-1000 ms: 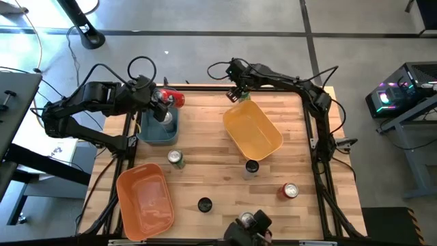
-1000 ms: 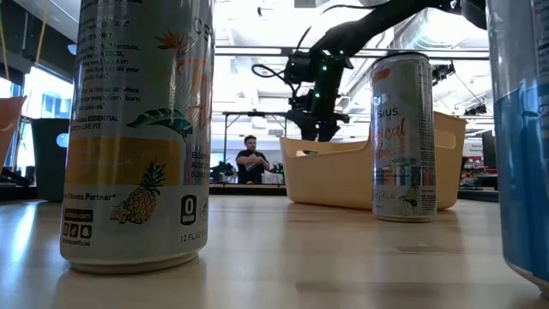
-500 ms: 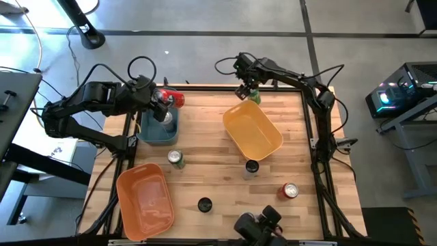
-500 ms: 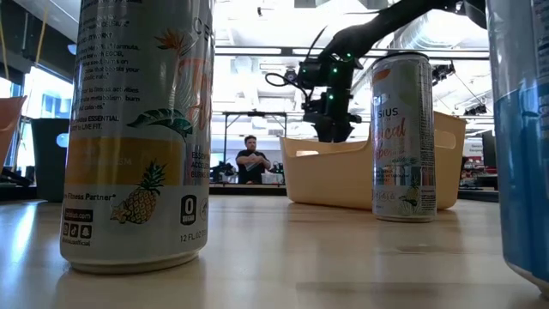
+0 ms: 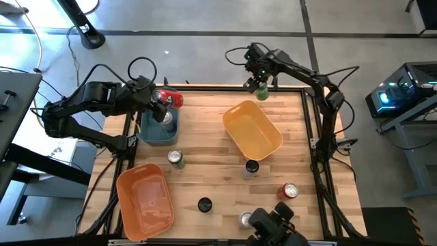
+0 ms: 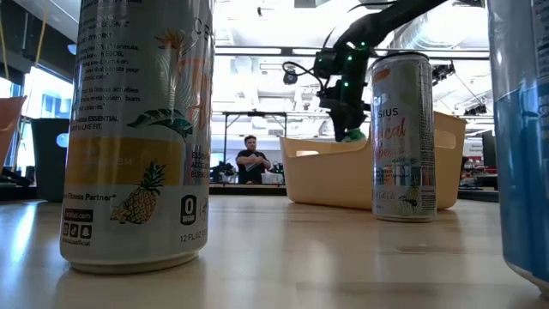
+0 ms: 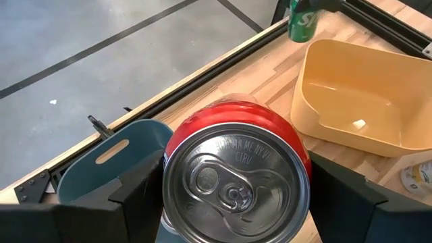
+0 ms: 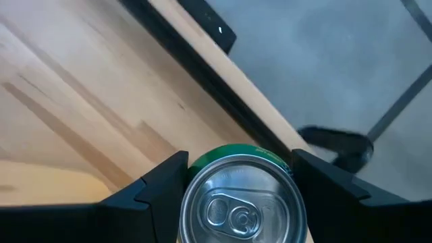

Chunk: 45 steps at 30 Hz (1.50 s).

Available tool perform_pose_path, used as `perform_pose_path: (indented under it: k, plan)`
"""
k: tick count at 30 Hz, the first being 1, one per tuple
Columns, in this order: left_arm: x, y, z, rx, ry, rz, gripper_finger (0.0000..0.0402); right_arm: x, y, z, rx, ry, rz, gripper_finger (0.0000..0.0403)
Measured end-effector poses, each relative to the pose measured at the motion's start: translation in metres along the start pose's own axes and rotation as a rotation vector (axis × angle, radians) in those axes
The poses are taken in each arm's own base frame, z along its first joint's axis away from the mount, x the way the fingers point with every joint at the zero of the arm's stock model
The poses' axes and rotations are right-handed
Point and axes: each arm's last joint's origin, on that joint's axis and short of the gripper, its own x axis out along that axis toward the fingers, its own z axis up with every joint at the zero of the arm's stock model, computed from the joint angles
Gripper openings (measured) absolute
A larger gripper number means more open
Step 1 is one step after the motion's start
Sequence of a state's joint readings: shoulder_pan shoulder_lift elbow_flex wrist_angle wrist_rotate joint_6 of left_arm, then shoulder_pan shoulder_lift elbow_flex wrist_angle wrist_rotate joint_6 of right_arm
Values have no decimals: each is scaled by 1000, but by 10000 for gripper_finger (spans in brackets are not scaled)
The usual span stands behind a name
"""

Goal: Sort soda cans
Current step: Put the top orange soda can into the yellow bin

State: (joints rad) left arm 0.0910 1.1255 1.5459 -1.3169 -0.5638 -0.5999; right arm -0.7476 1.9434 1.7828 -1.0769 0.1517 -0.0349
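Beyond the yellow bin's [image 5: 252,130] far end in the high view, you see the right gripper [image 5: 260,87] clamped on a green can [image 5: 262,93]; well to that bin's left, the left gripper [image 5: 162,104] clamps a red can [image 5: 175,100] over the teal bin [image 5: 158,132]. In the low view, the green can [image 6: 353,134] hangs above the yellow bin's [image 6: 343,176] rim. In each wrist view, the fingers flank the can's sides: red [image 7: 236,175], green [image 8: 239,199].
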Motion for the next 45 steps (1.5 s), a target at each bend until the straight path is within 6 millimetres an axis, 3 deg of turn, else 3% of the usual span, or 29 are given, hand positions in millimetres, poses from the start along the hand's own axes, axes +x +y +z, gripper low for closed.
perform_pose_path:
  k: [5,15,23,31,37,45]
  plan:
    - [0,0,0,0,1,0,278,-5,-2,-19,-2,-22,9,221]
    - [1,1,2,-13,-8,2,278,-24,-2,-121,167,-188,17,221]
    - [3,2,6,-45,-25,-6,278,-12,2,-170,283,-171,11,221]
    - [3,2,6,-56,-27,-9,278,-6,4,-180,324,-220,32,222]
    - [3,1,6,-59,-30,-11,278,-6,4,-179,310,-223,32,281]
    - [3,1,6,-59,-29,-10,278,-30,-1,-160,287,-300,32,294]
